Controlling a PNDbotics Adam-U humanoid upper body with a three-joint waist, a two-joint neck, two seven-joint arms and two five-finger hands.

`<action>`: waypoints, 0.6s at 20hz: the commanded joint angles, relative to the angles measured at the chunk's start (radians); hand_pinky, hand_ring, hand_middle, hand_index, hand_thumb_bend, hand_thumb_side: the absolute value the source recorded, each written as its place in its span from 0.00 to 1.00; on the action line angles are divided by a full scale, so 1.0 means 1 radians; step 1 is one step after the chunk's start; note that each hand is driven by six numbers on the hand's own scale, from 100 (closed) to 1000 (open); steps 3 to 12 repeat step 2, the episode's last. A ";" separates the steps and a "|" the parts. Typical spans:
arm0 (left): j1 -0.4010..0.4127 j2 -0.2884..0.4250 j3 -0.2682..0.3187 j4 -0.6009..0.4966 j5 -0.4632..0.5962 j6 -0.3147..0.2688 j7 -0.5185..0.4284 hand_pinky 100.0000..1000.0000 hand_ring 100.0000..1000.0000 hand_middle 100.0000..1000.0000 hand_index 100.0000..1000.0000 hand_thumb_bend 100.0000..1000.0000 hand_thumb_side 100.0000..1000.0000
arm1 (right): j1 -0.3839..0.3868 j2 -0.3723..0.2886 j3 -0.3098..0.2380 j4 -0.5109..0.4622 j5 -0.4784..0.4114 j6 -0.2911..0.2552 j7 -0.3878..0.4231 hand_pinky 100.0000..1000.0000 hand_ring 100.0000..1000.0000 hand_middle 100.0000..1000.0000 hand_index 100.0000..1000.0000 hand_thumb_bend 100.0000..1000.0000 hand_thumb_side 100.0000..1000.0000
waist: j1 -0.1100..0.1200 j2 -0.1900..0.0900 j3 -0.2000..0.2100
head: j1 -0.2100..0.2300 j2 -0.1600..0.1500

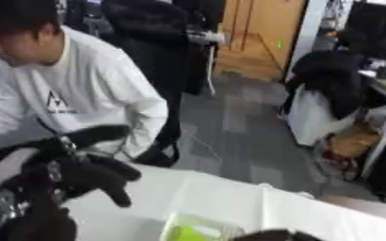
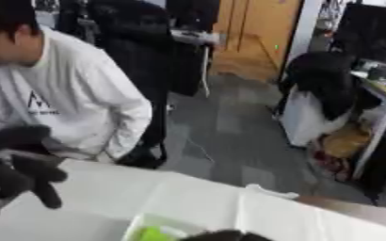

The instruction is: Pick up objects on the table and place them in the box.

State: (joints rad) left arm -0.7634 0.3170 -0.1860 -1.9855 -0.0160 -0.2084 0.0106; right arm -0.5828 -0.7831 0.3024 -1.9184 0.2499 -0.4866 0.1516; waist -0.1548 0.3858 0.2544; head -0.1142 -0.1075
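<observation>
My left hand [image 1: 74,172] is raised over the left end of the white table [image 1: 229,197]. It is black, with the thumb up and the fingers [image 1: 118,190] spread and drooping to the right, and it holds nothing. At the bottom edge a yellow-green thing lies in a white open box on the table, to the right of and below the hand. A dark rounded shape [image 1: 270,235] pokes in beside it, and I cannot make out what it is.
A person in a white top [image 1: 81,94] leans in at the table's far left edge, close behind my left hand. Beyond the table are grey floor, a black chair [image 1: 151,56] and a desk with bags [image 1: 344,136] at the right.
</observation>
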 commanded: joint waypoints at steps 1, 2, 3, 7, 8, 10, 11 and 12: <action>0.015 0.044 0.015 -0.014 -0.020 -0.008 0.008 0.43 0.59 0.83 0.63 0.18 0.71 | 0.083 0.005 -0.051 -0.077 -0.160 -0.038 -0.019 0.56 0.75 0.81 0.86 0.00 0.92 | 0.020 -0.025 -0.029 | 0.050 -0.107; 0.029 0.055 0.018 -0.014 -0.027 -0.010 0.011 0.43 0.59 0.83 0.63 0.18 0.71 | 0.122 0.028 -0.063 -0.079 -0.201 -0.064 -0.014 0.46 0.70 0.77 0.83 0.00 0.89 | 0.028 -0.029 -0.047 | 0.063 -0.134; 0.029 0.055 0.018 -0.014 -0.027 -0.010 0.011 0.43 0.59 0.83 0.63 0.18 0.71 | 0.122 0.028 -0.063 -0.079 -0.201 -0.064 -0.014 0.46 0.70 0.77 0.83 0.00 0.89 | 0.028 -0.029 -0.047 | 0.063 -0.134; 0.029 0.055 0.018 -0.014 -0.027 -0.010 0.011 0.43 0.59 0.83 0.63 0.18 0.71 | 0.122 0.028 -0.063 -0.079 -0.201 -0.064 -0.014 0.46 0.70 0.77 0.83 0.00 0.89 | 0.028 -0.029 -0.047 | 0.063 -0.134; 0.029 0.055 0.018 -0.014 -0.027 -0.010 0.011 0.43 0.59 0.83 0.63 0.18 0.71 | 0.122 0.028 -0.063 -0.079 -0.201 -0.064 -0.014 0.46 0.70 0.77 0.83 0.00 0.89 | 0.028 -0.029 -0.047 | 0.063 -0.134; 0.029 0.055 0.018 -0.014 -0.027 -0.010 0.011 0.43 0.59 0.83 0.63 0.18 0.71 | 0.122 0.028 -0.063 -0.079 -0.201 -0.064 -0.014 0.46 0.70 0.77 0.83 0.00 0.89 | 0.028 -0.029 -0.047 | 0.063 -0.134; 0.029 0.055 0.018 -0.014 -0.027 -0.010 0.011 0.43 0.59 0.83 0.63 0.18 0.71 | 0.122 0.028 -0.063 -0.079 -0.201 -0.064 -0.014 0.46 0.70 0.77 0.83 0.00 0.89 | 0.028 -0.029 -0.047 | 0.063 -0.134; 0.029 0.055 0.018 -0.014 -0.027 -0.010 0.011 0.43 0.59 0.83 0.63 0.18 0.71 | 0.122 0.028 -0.063 -0.079 -0.201 -0.064 -0.014 0.46 0.70 0.77 0.83 0.00 0.89 | 0.028 -0.029 -0.047 | 0.063 -0.134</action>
